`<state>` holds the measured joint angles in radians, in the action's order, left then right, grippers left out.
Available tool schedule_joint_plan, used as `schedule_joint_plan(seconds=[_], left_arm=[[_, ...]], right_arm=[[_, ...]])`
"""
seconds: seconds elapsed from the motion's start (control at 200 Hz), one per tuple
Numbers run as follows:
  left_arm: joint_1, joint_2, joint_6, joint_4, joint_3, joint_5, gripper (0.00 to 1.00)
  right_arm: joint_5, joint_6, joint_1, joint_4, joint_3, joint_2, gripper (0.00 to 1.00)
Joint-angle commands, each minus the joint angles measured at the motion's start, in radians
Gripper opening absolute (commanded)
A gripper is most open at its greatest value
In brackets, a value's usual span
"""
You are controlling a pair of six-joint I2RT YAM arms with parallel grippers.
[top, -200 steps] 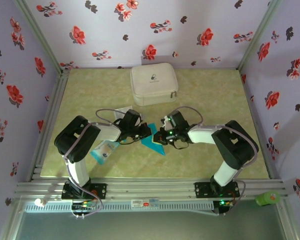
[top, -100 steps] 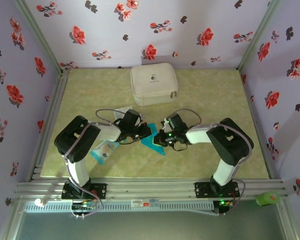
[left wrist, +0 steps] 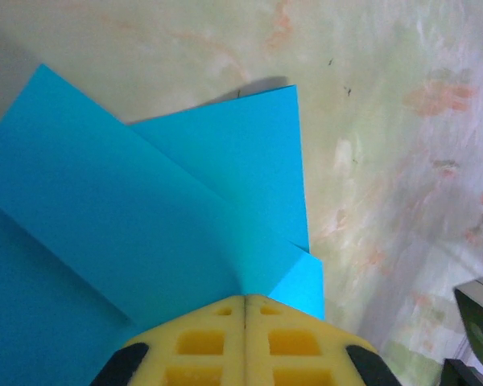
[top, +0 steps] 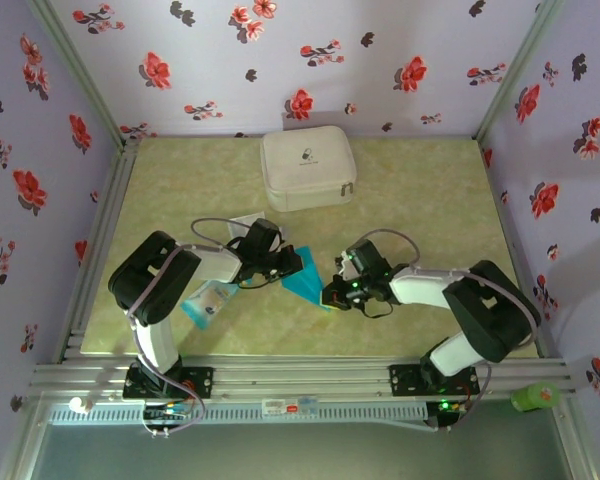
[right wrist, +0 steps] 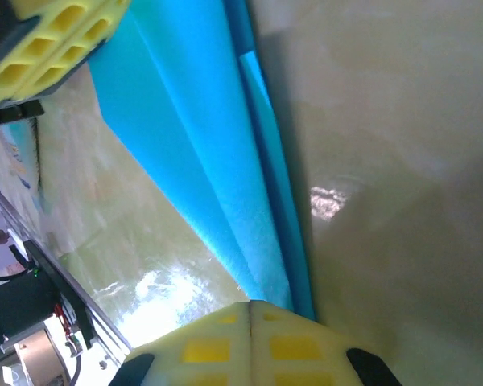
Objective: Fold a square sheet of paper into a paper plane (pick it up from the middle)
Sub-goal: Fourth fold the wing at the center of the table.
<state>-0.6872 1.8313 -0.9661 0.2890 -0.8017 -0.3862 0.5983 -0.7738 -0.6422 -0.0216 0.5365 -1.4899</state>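
Mid-fold. Square sheet of paper [top: 306, 283], partly creased, lies centre frame in the top view. My left gripper [left wrist: 245, 304] is clenched, tips on a raised flap. Right gripper [right wrist: 250, 307] is clenched at the sheet's edge. Next, I judge: press along the crease without skidding.

My right gripper [top: 332, 296] has slid back along the paper [top: 306, 279] toward the table's [top: 180, 190] near edge and a little to the right. More of the blue sheet now shows between the two arms. The right arm's elbow [top: 492, 318] swung left for a moment, then out toward the near right corner.
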Motion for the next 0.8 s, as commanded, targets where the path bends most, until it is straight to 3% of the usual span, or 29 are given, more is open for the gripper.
schedule_joint_plan(seconds=[0.0, 0.185, 0.395, 0.795], left_arm=[[0.018, 0.028, 0.022, -0.097, 0.024, 0.061, 0.05], [0.018, 0.028, 0.019, -0.093, 0.027, 0.061, 0.05], [0.018, 0.028, 0.020, -0.093, 0.030, 0.060, 0.05], [0.021, 0.033, 0.026, -0.095, 0.024, 0.056, 0.05]], right_arm=[[0.018, 0.037, 0.003, 0.067, 0.052, 0.040, 0.04], [0.062, 0.066, -0.017, 0.085, 0.080, -0.011, 0.03], [0.002, 0.065, 0.002, 0.061, 0.019, -0.060, 0.02], [0.031, -0.015, 0.021, -0.035, -0.086, 0.073, 0.03]])
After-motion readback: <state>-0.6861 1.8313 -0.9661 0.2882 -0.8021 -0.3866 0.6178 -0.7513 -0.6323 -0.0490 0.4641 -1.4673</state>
